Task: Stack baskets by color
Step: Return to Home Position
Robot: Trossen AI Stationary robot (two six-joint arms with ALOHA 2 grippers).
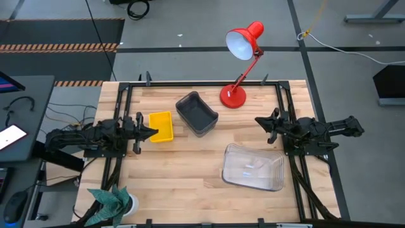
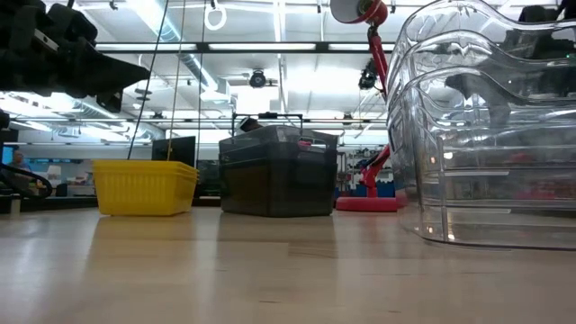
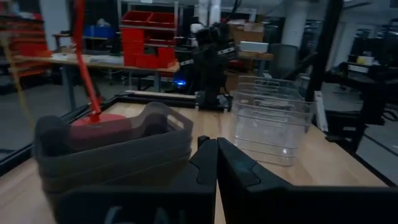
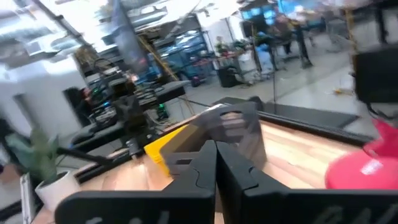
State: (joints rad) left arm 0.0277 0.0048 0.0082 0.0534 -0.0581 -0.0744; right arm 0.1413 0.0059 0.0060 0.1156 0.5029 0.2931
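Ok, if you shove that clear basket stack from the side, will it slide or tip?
Probably slides, not tips: the clear stack sits broad-based on the wooden table. Thin nested walls look light and may flex.

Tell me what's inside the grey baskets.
Seen from above, the top one of the grey baskets shows only its own dark floor, with nothing lying in it. The ones nested beneath it are covered, so their insides cannot be seen.
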